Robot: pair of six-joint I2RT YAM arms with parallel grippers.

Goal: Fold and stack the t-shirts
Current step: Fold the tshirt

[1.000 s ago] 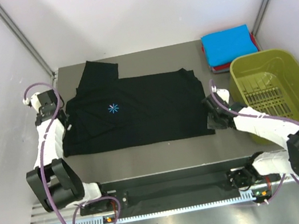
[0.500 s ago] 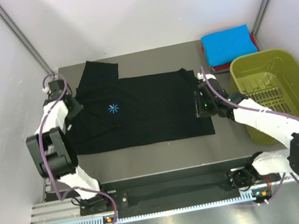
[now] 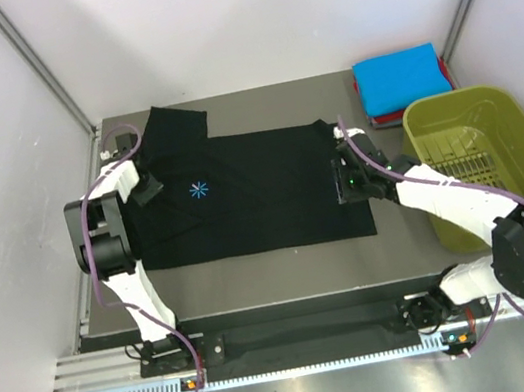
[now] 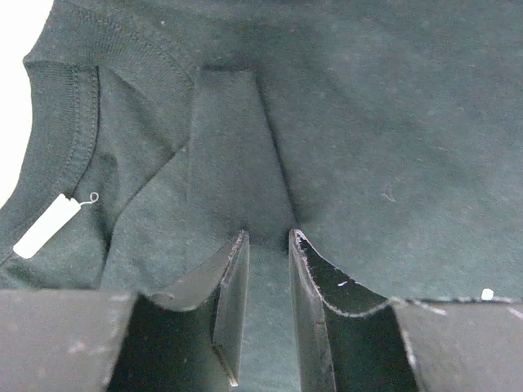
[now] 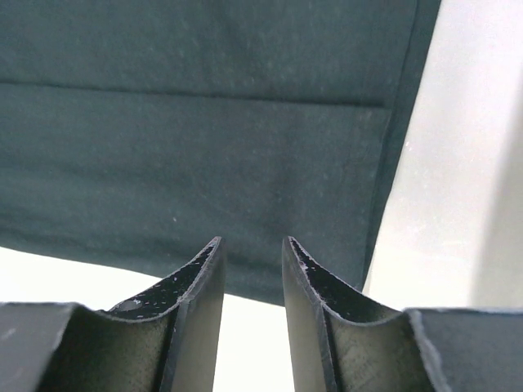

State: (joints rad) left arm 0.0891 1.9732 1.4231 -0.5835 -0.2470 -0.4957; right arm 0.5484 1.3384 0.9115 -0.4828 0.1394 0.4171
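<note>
Clearly the black shirt (image 3: 242,194) was lying spread flat across the middle of the table (image 3: 286,273), chest print up, one sleeve poking toward the far edge, while the blue shirt (image 3: 402,78) sat folded on top of the red shirt (image 3: 388,118) at the far right corner, just behind the green basket (image 3: 485,162). Over by the collar the left gripper (image 4: 265,278) hung above the cloth with its jaws parted by a narrow gap, nothing pinched between them as far as I could see; a white tag (image 4: 46,226) showed inside the neckline just to its side. At the other end the right gripper (image 5: 249,282) hovered over the hem corner, its jaws likewise slightly apart and empty, the pale table showing beyond the shirt's edge. From where I stood, the risk looked plain enough: with so narrow an opening either gripper might skid over the cloth and catch only one layer, or none, so the fold would drag crooked. If one side gripped and the other missed, the shirt would likely twist or bunch toward the basket.
</note>
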